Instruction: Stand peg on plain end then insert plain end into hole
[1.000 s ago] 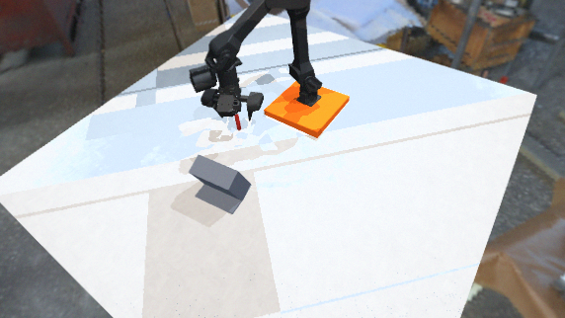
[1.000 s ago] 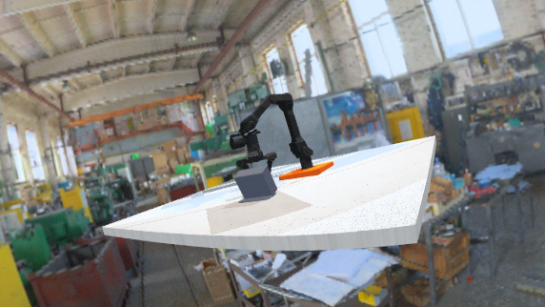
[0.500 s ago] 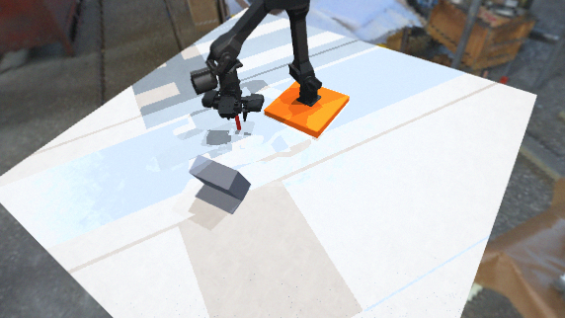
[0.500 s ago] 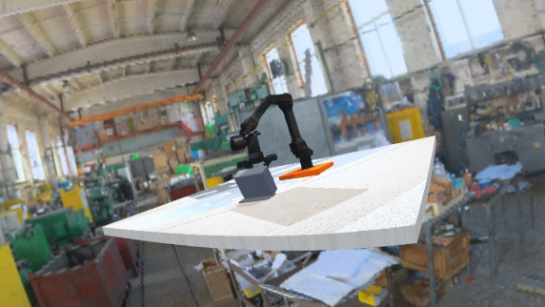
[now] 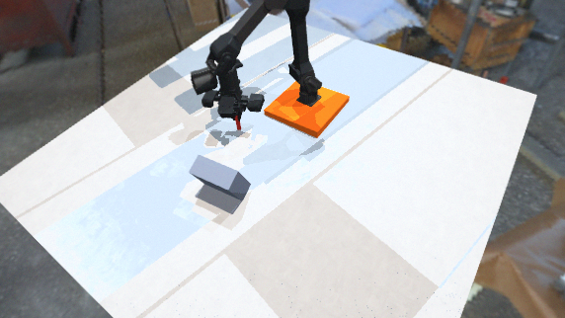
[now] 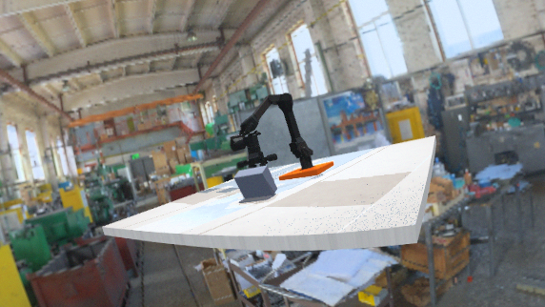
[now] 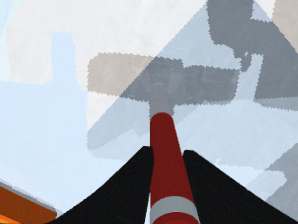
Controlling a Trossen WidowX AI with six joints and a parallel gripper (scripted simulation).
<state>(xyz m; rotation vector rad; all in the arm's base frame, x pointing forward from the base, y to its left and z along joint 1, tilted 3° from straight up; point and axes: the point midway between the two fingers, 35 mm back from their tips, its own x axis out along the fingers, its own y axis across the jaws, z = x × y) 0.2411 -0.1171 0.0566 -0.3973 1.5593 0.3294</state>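
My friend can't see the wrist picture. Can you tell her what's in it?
A black gripper grips a dark red peg between its two fingers. The peg's pale grey band is near the bottom edge, and something orange peeks in at the lower left corner.

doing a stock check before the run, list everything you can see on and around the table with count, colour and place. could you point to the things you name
red cylindrical peg (image 5: 238, 122) (image 7: 165, 150): 1, red with a grey-white band, between the fingers
block with sloped panel (image 5: 214, 172) (image 6: 256, 184): 1, blue-grey, on the table, hole not visible
flat square plate (image 5: 316, 129) (image 6: 307, 171): 1, orange, under the arm's foot
large flat table (image 5: 365, 211) (image 6: 229, 228): 1, pale with beige and light-blue patches, under it all
wooden crates and boxes: several, brown, beyond the table, too blurred to count
workshop machines: several, mostly green, background
tall windows: several, bright, background wall
jointed robot arm (image 5: 298, 34) (image 6: 292, 120): 1, black, rising from the plate
end effector (image 5: 237, 116) (image 7: 166, 157): 1, black, closed on the peg
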